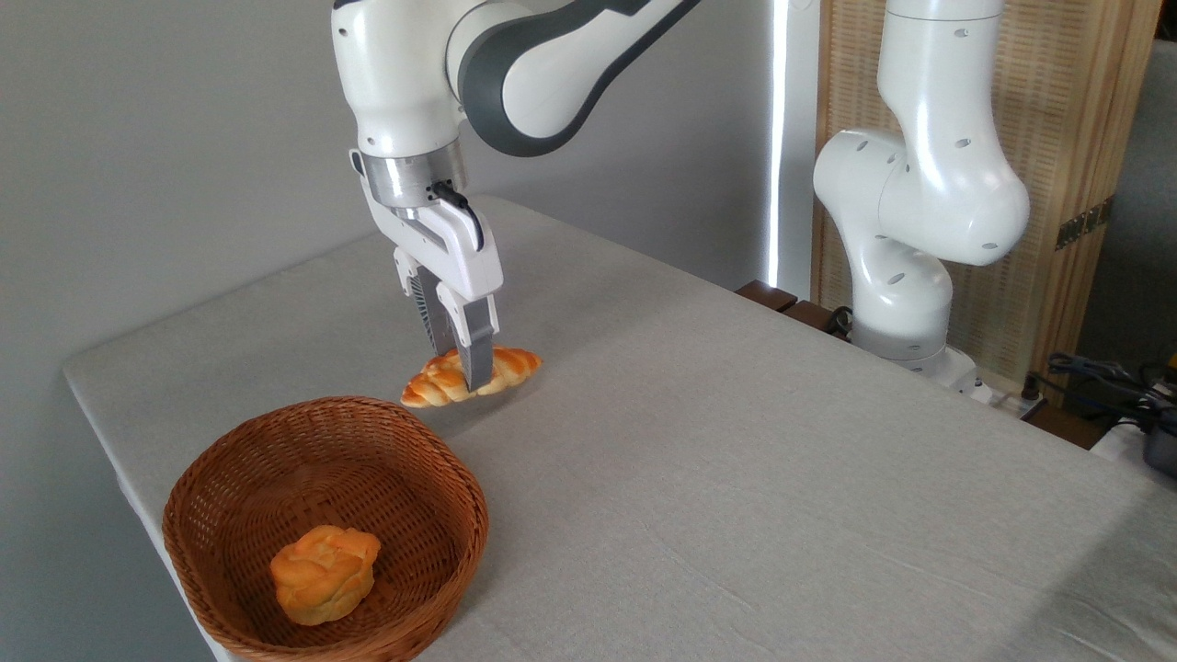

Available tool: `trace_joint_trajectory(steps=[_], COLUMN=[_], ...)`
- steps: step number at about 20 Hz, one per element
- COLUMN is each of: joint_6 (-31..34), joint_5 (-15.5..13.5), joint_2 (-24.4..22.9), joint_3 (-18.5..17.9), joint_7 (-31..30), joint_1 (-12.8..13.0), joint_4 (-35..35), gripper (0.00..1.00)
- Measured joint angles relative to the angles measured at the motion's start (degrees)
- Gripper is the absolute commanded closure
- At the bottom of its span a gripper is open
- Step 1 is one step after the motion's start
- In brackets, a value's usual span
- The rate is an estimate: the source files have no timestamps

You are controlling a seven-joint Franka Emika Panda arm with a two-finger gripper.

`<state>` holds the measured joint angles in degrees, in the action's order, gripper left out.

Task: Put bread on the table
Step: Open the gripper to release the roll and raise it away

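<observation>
Bread (515, 365) sat in the claw (457, 368), its middle between the two opening fingers (477, 354). Roll was braided, pale golden with browned ridges, pointed ends sticking out on either side of the fingers, left tip toward the basket (230, 469), right tip toward the open cloth. It lay roughly level, slightly tilted down at the left end. A small dark shadow showed under it on the counter (736, 441); could not tell whether the underside touched the cloth or hung just above it.

Claw pointed down, opening around the roll, hanging from the white and grey arm (542, 74) that came in from the top. Arm base (901, 276) stood at the far right edge of the counter, well apart from the bread.

Basket was brown woven wicker, near the front left corner of the counter, just beside and in front of the roll, not touching it. Inside the basket a round, darker orange lumpy bun (325, 573) rested on the bottom, toward the front.

Counter was covered in light grey-beige cloth, wide bare area to the right of the bread. Grey wall (138, 138) behind on the left, a slatted wooden screen (1076, 110) behind the arm base on the right. Some dark cables (1094, 372) lay at the far right edge.
</observation>
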<state>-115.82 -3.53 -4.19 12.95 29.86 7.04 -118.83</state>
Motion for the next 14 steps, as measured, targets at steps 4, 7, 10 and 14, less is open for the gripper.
trace_joint_trajectory(steps=[4,7,10,14], joint_6=[0.01,0.01,-0.02,0.94], joint_5=[0.02,0.02,0.02,0.02], joint_2=[0.71,0.69,-0.10,-4.05], joint_3=[0.19,0.22,0.07,-0.52], joint_7=[0.26,0.26,0.26,0.07], joint_1=[0.18,0.33,0.29,0.17], joint_4=[0.00,0.06,0.83,3.80], gripper=[0.00,0.00,0.00,0.00])
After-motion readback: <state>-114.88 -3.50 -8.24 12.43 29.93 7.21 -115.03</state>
